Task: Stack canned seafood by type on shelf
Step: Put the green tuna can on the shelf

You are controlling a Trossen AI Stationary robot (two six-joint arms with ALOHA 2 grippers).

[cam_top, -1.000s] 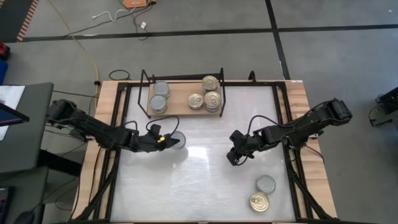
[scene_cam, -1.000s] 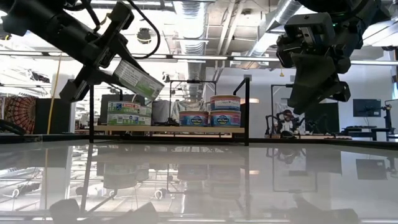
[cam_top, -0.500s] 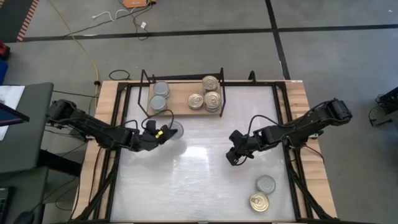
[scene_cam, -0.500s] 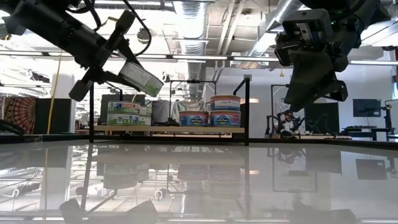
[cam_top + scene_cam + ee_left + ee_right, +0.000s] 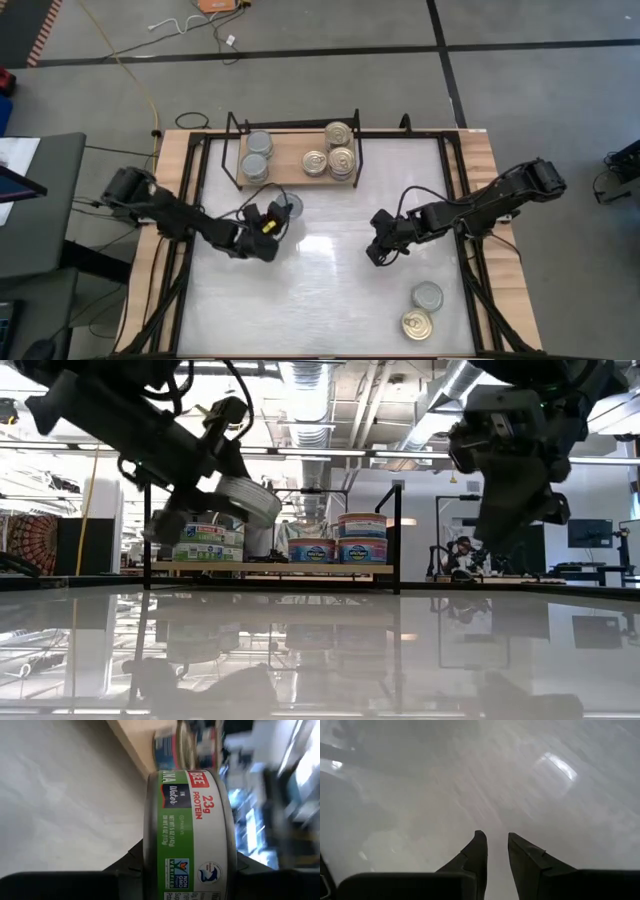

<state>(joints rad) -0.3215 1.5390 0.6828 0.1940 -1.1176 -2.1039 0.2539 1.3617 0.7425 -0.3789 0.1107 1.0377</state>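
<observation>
Held can: we see a green-labelled tin (image 5: 187, 827) with a plain silver top, clamped in the left gripper (image 5: 268, 222), lifted above the white table (image 5: 320, 290), just before the shelf (image 5: 295, 165).
Shelf: we count grey-topped tins (image 5: 258, 155) left, gold-topped tins (image 5: 335, 150) right.
Right gripper (image 5: 495, 851): empty, fingers slightly apart, mid-table.
Loose: two cans (image 5: 422, 310) near the front right.

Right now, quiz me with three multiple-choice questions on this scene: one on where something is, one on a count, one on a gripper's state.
1. Where is the green-label can?
A. on the shelf
B. in the left gripper
C. on the table

2. How many cans lie loose on the white table?
A. two
B. none
C. five

3. The right gripper is
A. gripping a can
B. resting on the shelf
C. empty, above the table

Answers: B, the left gripper's fingers clamp it; A, a silver-topped can and a gold-topped can; C, nothing between its fingers.
</observation>
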